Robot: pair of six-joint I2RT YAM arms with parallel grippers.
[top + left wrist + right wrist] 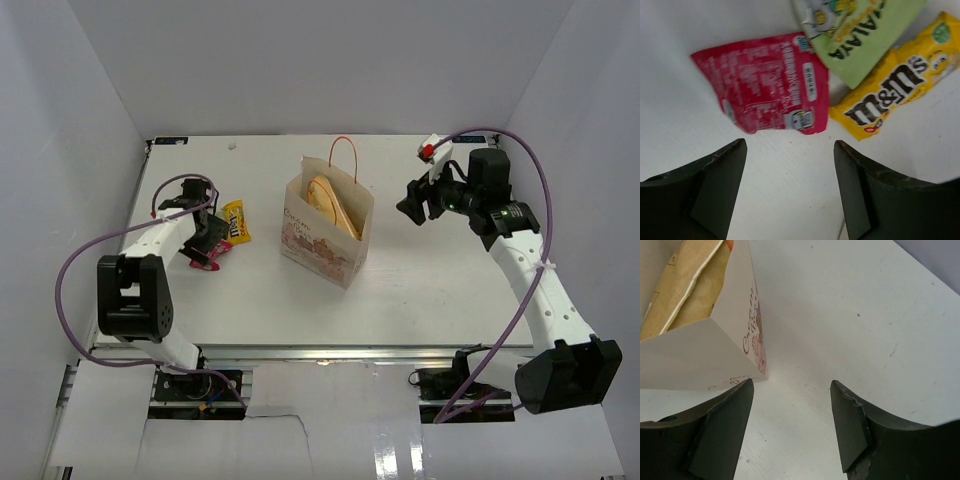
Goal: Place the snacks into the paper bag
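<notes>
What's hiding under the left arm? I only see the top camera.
Observer: A light green packet, lying against the red-pink packet and the yellow packet.
Operator: Is the left tool grabbing one?
Observer: No. The left tool is open over bare table, just short of the red-pink packet.
Operator: And the right tool?
Observer: The right tool is open and empty, with a corner of the paper bag just ahead.

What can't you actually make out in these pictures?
Green packet: left wrist view, the top edge cuts off its name.
Red packet: top view, the left arm covers most of it.
Paper bag inside: top view, its walls and the chip bag hide anything beneath.
Bag's printing: right wrist view, seen too obliquely to read.
</notes>
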